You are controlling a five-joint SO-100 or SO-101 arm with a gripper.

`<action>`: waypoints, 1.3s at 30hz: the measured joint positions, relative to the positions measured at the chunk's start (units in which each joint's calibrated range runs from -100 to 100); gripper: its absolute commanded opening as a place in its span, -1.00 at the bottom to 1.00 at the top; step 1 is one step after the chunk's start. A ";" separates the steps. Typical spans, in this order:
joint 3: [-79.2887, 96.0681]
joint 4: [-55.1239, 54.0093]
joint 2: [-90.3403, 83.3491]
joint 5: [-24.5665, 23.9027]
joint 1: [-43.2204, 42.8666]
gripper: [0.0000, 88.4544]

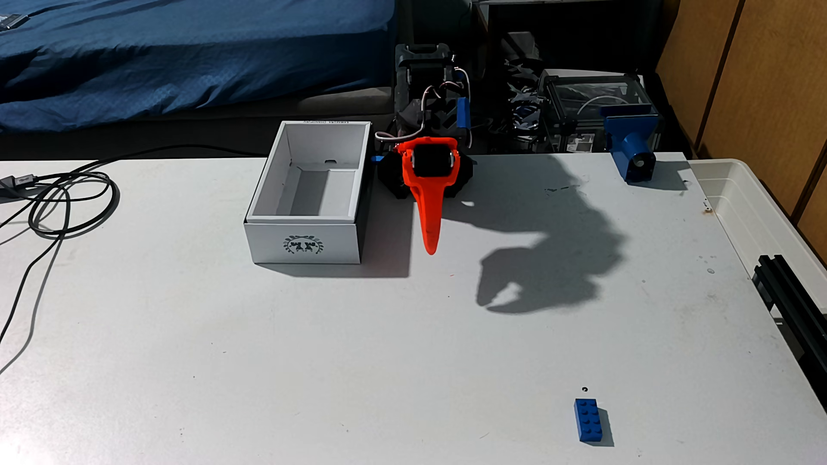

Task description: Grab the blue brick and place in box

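Observation:
The blue brick lies flat on the white table near the front right, studs up, with nothing touching it. The box is white with a dark wreath emblem on its front. It stands open-topped and empty at the back, left of centre. My gripper hangs just right of the box, low over the table and far from the brick. Its orange finger points down toward the camera and covers the other finger, so the gap between them is hidden. Nothing is seen held.
Black cables coil at the table's left edge. A larger blue plastic device stands at the back right. A translucent white tub and a black rail line the right edge. The arm's shadow falls across the table's middle.

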 measured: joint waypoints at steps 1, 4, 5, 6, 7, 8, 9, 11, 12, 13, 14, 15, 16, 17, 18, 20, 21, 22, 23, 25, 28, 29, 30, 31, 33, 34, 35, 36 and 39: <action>0.00 0.00 0.00 0.00 0.00 -0.98; 0.00 0.00 0.00 0.00 0.00 -0.98; 0.00 0.00 0.00 0.00 0.00 -0.98; 0.00 0.00 0.00 0.00 0.00 -0.98; 0.00 0.00 0.00 0.00 0.00 -0.98; 0.00 0.00 0.00 0.00 0.00 -0.98; 0.00 0.00 0.00 0.00 0.00 -0.98; 0.00 0.00 0.00 0.00 0.00 -0.98; 0.00 0.00 0.00 0.00 0.00 -0.98; 0.00 0.00 0.00 0.00 0.00 -0.98; 0.00 0.00 0.00 0.00 0.00 -0.98; 0.00 0.00 0.00 0.00 0.22 -0.98; 0.00 0.00 0.00 0.00 0.89 -0.98; 0.00 0.00 0.00 -0.05 1.55 -0.98; 0.00 0.00 0.00 0.00 2.29 -0.98; 0.00 0.00 0.00 0.00 3.84 -0.98; 0.00 0.00 0.00 0.00 4.65 -0.98; 0.00 0.00 0.00 0.00 5.39 -0.98; -0.27 0.00 0.00 0.00 6.13 -0.98; -1.79 0.18 0.00 0.00 7.45 -0.98; -5.01 0.70 0.08 0.00 8.27 -0.98; -6.26 1.14 0.08 0.00 8.41 -0.98; -7.51 1.76 0.08 0.00 8.56 -0.98; -8.94 2.81 0.08 0.00 8.63 -0.98; -12.25 5.09 0.08 0.00 8.71 -0.98; -13.95 6.24 0.08 0.00 8.71 -0.98; -15.82 7.29 0.08 0.00 8.71 -0.98; -17.52 8.17 0.08 0.00 8.71 -0.98; -22.98 9.57 2.28 -1.21 8.71 -0.98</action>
